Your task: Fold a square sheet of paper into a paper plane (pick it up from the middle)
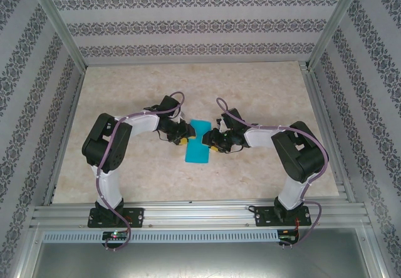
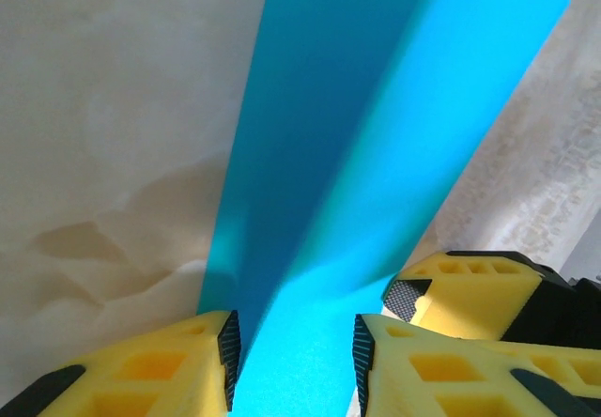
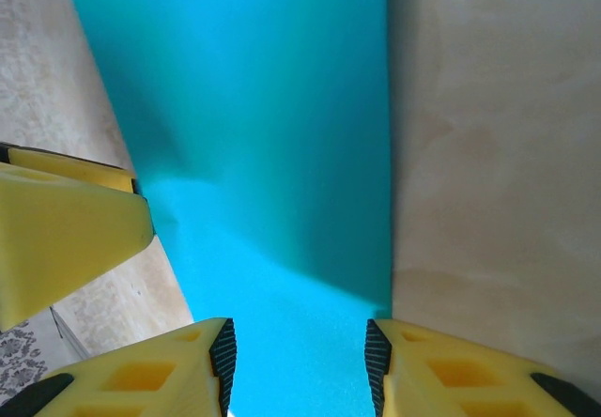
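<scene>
Contents of work cell, largest item first

1. Patterned wall panels [image 1: 188, 27]: grey-and-white floral stripes, enclosing the cell on three sides, with silver aluminium frame rails [image 1: 200, 215] along the near edge.
2. Beige marbled table top [image 1: 125, 165]: flat and matt, carrying all the items below.
3. Left arm [image 1: 106, 146] and right arm [image 1: 301, 153]: black-and-white jointed units with purple cabling. They are bolted to the near rail and bent inward, so their wrists meet near the table centre.
4. Square sheet of paper [image 1: 199, 141]: thin, plain, teal-blue. It sits at mid-table between the two wrists, its long run pointing away from the bases. In the left wrist view the square sheet of paper [image 2: 376, 154] shows a lengthwise bend, with one darker plane and one lighter. In the right wrist view it [image 3: 263, 135] runs forward from the fingers over the table.
5. Left gripper [image 1: 182, 134]: yellow fingers with black pads, at the sheet's left side. Close up, the left gripper [image 2: 294, 351] has its jaws partly apart and the paper fills the gap. Whether the pads press it cannot be told.
6. Right gripper [image 1: 214, 141]: same build, at the sheet's right side. Close up, the right gripper [image 3: 300, 361] also has its jaws partly apart with paper spanning pad to pad, and its grip likewise cannot be told
</scene>
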Available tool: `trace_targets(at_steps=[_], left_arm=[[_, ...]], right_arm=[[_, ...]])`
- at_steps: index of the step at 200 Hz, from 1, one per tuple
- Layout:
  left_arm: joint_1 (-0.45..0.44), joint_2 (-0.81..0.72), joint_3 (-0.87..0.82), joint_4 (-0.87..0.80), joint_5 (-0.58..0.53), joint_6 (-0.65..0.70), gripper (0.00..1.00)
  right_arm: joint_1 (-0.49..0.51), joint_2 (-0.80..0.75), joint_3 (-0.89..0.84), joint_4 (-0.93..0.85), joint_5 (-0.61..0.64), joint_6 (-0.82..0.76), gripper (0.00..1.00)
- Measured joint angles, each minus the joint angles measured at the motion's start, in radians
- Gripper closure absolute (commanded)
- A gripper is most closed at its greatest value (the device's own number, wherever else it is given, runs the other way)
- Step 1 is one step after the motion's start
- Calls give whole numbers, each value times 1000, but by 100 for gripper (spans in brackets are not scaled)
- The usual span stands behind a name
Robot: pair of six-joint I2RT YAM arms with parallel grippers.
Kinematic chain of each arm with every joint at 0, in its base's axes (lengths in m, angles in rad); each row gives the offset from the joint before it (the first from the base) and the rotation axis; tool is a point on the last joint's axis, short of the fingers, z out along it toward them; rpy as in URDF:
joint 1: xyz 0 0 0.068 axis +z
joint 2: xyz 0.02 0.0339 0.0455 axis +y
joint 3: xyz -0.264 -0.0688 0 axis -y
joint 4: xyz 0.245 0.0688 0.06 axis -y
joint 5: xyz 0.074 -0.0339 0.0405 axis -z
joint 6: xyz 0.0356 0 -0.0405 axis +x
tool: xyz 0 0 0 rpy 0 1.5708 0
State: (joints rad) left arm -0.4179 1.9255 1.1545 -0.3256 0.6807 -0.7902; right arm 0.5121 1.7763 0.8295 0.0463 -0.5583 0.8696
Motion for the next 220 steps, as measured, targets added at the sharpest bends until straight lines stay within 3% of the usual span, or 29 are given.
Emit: trace_targets(at_steps=[76, 144, 180, 220], left_arm=[[0, 0, 11, 19, 8, -3, 64], [0, 0, 14, 28, 19, -19, 78], [0, 0, 14, 41, 19, -26, 87], [1, 9, 66, 2, 18, 14, 95]], right_arm=[[-6, -3, -9, 16, -13, 1, 56], [-13, -72, -54, 32, -1, 13, 50], [9, -267, -65, -19, 124, -65, 50], [135, -405, -105, -33, 309, -200, 49]])
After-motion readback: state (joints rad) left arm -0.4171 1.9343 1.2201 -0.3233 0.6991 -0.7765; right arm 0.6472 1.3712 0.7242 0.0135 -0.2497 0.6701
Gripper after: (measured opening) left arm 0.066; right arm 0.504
